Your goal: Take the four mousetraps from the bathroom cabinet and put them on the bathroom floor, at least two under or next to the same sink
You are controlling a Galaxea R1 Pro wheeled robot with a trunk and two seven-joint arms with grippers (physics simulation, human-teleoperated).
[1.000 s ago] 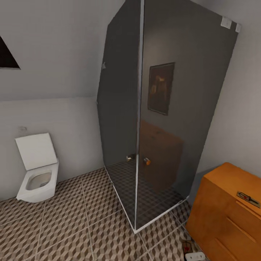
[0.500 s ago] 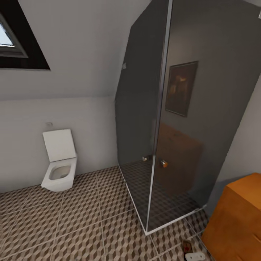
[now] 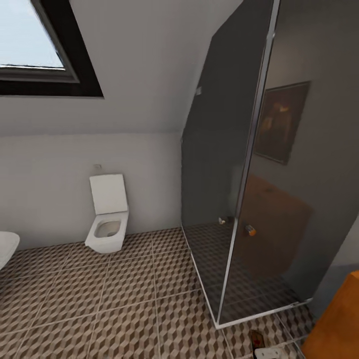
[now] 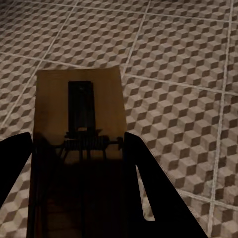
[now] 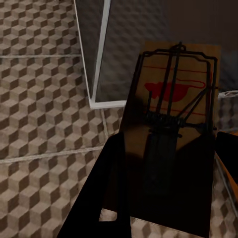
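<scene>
In the left wrist view my left gripper [image 4: 79, 166] is shut on a mousetrap [image 4: 79, 106], a brown board with a dark spring bar, held over the bathroom floor [image 4: 178, 54] of cube-pattern tiles. My right gripper [image 5: 168, 178] is shut on a second mousetrap [image 5: 173, 94] with a red mark under its wire. That trap [image 3: 257, 339] and a white part of the right gripper [image 3: 269, 353] peek in at the head view's lower edge. A corner of the orange cabinet [image 3: 336, 326] shows at the lower right. The bathroom sink is out of view.
A dark glass shower enclosure [image 3: 259, 189] with a white base frame stands ahead on the right. A white toilet [image 3: 107, 222] sits against the back wall under a sloped ceiling with a window [image 3: 30, 45]. The rim of a rounded white fixture [image 3: 7, 247] shows at the left edge.
The head camera has swung left. The cabinet has slid almost out at the right, and the toilet, window and white fixture have come further in. Both traps stay held.
</scene>
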